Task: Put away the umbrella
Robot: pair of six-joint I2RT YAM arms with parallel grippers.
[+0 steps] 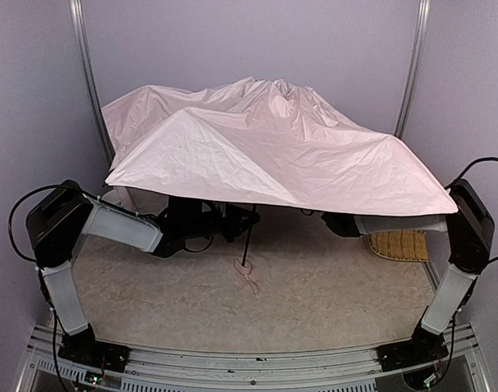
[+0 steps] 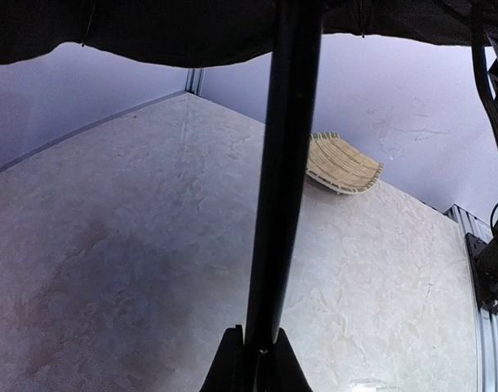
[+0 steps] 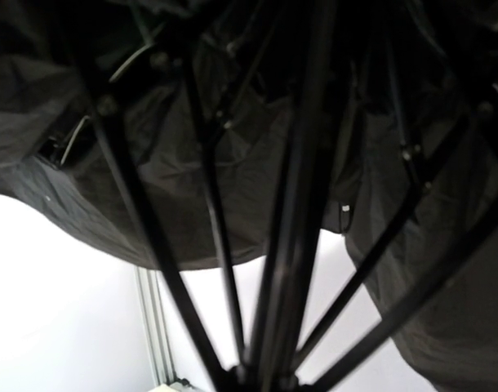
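Both arms reach under the open umbrella [image 1: 265, 147]; its shaft [image 2: 282, 163] stands seemingly upright, left jaws clamped on it, right jaws' state unclear.

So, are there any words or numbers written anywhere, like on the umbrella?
None: no words, numbers, brands or signs can be read on the umbrella, the woven mat or the table in any of the three views.
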